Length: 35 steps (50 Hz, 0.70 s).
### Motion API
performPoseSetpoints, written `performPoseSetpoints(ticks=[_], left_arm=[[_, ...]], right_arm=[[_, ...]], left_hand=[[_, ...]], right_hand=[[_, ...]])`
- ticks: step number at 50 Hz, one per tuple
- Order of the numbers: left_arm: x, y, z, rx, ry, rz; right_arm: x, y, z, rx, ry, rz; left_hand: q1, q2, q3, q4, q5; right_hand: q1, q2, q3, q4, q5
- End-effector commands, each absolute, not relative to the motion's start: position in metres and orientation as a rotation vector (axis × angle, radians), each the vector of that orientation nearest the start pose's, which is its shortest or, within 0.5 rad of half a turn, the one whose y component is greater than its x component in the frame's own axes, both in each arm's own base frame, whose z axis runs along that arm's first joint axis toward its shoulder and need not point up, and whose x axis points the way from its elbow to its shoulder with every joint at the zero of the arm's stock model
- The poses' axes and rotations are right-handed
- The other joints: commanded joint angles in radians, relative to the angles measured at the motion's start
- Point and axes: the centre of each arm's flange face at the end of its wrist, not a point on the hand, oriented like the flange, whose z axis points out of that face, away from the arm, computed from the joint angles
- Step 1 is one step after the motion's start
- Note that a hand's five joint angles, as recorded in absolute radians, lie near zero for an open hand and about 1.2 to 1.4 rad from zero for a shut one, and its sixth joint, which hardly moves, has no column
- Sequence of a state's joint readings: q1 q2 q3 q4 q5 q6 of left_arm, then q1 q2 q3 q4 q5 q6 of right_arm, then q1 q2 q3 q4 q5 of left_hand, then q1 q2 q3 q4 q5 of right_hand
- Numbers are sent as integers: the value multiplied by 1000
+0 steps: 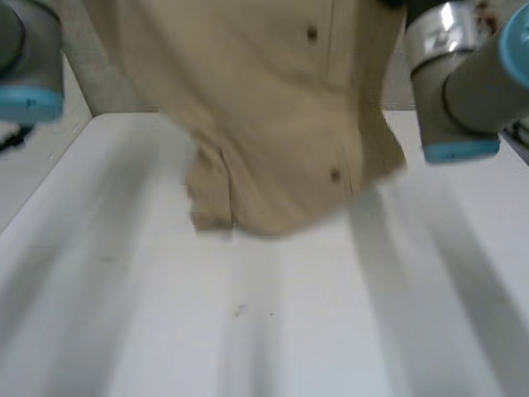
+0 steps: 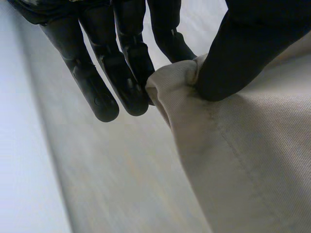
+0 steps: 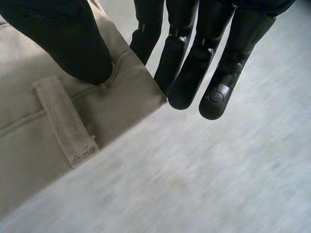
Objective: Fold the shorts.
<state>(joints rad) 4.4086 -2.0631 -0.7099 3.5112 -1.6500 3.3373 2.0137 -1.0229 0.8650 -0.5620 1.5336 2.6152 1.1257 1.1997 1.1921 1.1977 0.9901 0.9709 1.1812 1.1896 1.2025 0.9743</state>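
**Beige woven shorts (image 1: 273, 124) held up over the white table (image 1: 347, 331)**

You have the shorts hanging above the table, spread between the left arm (image 1: 29, 66) and the right arm (image 1: 463, 91). Their lower edge is down near the table top, and you cannot tell whether it touches. Two small dark buttons (image 1: 312, 34) show on the cloth facing you.

Your left hand (image 2: 121, 77) is closed on one corner of the shorts, up off the table. Its thumb (image 2: 233, 58) presses the bunched cloth against nearly straight fingers (image 2: 97, 92).

Your right hand (image 3: 194, 68) has the other corner in the same kind of pinch, also clear of the table. Its thumb (image 3: 73, 43) lies on the waistband and the long fingers are behind the cloth's edge. A beige belt loop (image 3: 65, 121) sits just beside that thumb.
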Motion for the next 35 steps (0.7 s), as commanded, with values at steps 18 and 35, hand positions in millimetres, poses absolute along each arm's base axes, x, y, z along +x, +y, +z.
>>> performPoseSetpoints(ticks=[18, 35], left_arm=[[-245, -321, 261, 452, 1947, -2511], [-252, -234, 171, 761, 2460, -1981]], right_arm=[[324, -349, 245, -1046, 1788, -2264], [299, -297, 192, -1193, 2147, -1807]], left_hand=[[271, 197, 204, 199, 232], [271, 197, 204, 199, 232]], right_hand=[[425, 215, 207, 194, 247], [425, 215, 207, 194, 247]])
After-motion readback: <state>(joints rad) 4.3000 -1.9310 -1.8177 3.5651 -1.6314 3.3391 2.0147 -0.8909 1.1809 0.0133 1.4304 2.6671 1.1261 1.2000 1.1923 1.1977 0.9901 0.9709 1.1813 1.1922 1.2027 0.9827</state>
